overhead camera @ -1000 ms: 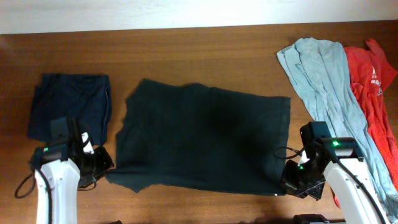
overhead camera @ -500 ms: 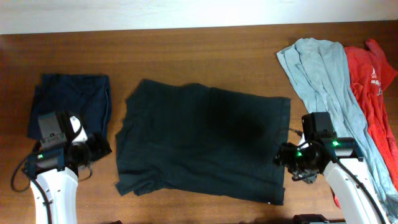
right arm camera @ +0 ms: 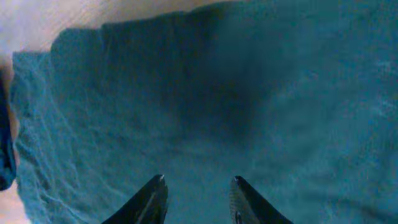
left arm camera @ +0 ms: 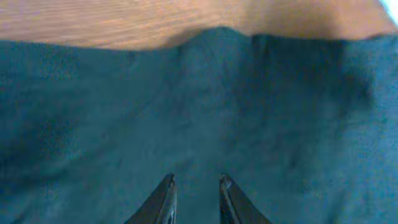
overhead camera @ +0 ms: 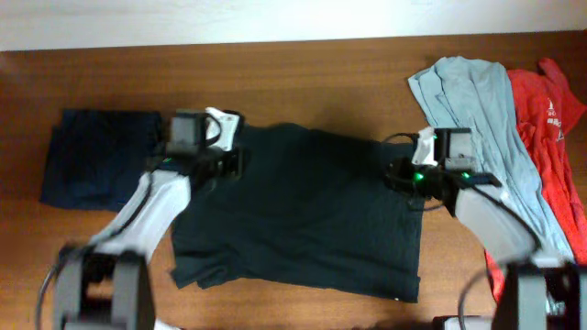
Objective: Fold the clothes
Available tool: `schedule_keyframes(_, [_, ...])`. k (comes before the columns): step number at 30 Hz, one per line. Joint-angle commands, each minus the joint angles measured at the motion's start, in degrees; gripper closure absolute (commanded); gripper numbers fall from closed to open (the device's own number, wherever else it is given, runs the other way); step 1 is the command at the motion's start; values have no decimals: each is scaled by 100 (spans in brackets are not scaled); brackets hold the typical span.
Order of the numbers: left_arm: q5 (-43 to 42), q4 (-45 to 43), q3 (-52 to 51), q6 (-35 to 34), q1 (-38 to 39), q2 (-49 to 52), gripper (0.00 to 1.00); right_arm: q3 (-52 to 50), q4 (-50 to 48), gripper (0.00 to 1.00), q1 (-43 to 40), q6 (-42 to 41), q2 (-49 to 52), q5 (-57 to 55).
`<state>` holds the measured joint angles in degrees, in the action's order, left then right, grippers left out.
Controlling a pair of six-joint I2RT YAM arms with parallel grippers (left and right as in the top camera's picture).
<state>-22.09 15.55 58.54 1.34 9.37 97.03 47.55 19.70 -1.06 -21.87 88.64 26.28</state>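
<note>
Overhead, four garments, black (overhead camera: 312,215), navy (overhead camera: 92,165), blue-grey (overhead camera: 477,101), red (overhead camera: 550,119), left gripper (left arm camera: 194,194), right gripper (right arm camera: 196,194) both ajar.

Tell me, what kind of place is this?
Probably a robot test bench for folding laundry: a wooden table, a black garment spread flat, more clothes at the sides, and two robot arms over it.

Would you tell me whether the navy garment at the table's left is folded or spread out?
Folded: the navy garment lies as a compact, straight-edged rectangle, with no sleeves showing.
</note>
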Motion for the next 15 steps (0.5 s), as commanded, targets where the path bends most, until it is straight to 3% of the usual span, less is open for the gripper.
schedule_keyframes(1, [68,-352,509,284,66,866,73,385,-120,61,31,468,588,476])
schedule_keyframes(7, [557,-640,1027,282,59,1775,73,868,-258,67,31,291,1235,-470])
schedule_keyframes(15, [1884,-529,1051,114,44,2352,78,872,-516,75,31,-269,2017,-1812])
